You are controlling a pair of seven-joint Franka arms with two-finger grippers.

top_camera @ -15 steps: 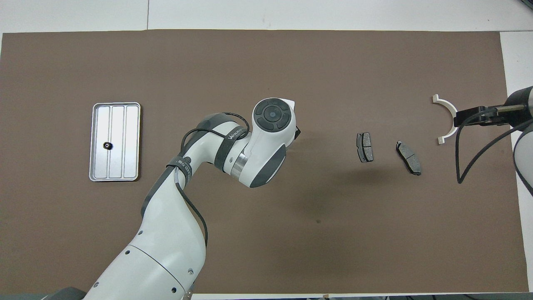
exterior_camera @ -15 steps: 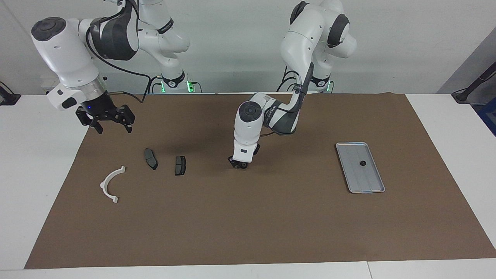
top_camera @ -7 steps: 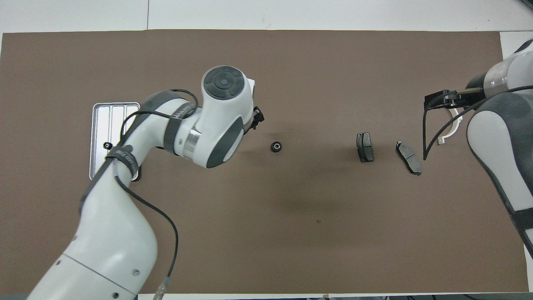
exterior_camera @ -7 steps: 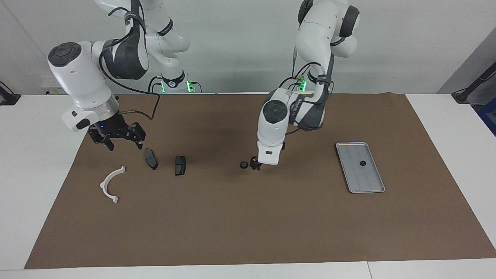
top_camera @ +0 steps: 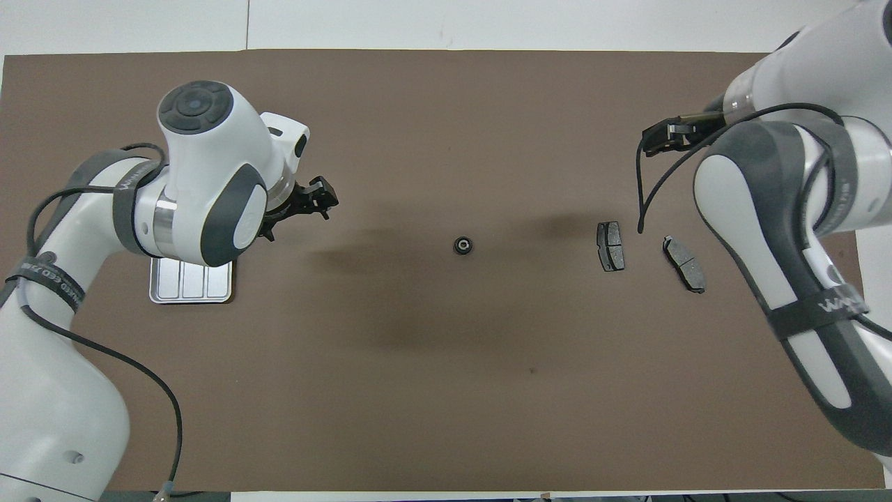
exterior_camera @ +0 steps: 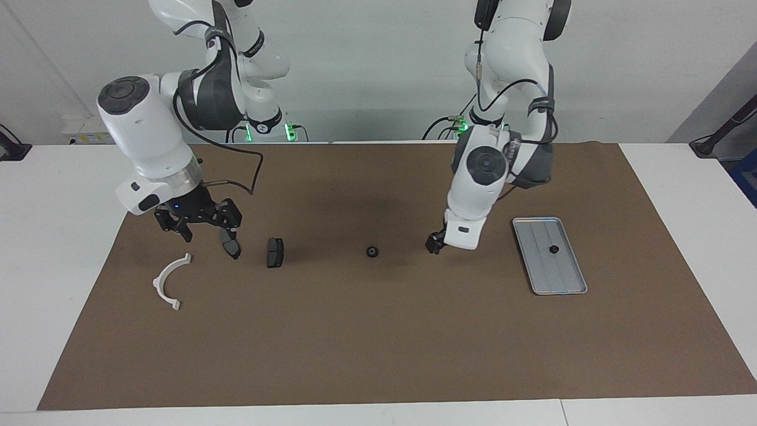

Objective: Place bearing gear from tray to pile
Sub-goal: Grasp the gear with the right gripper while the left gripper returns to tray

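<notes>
Your bearing gear (exterior_camera: 372, 251): now alone on the mat. Left gripper (exterior_camera: 436, 244): spread, withdrawn toward the tray (exterior_camera: 568, 289). Right gripper (exterior_camera: 199, 225): spread, advanced over the mat.

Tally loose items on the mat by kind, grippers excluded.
Brake pads: 2
White half-ring bracket: 1
Small round dark parts: 2, one on the mat, one in the tray
Tray: 1
Total: 6
</notes>
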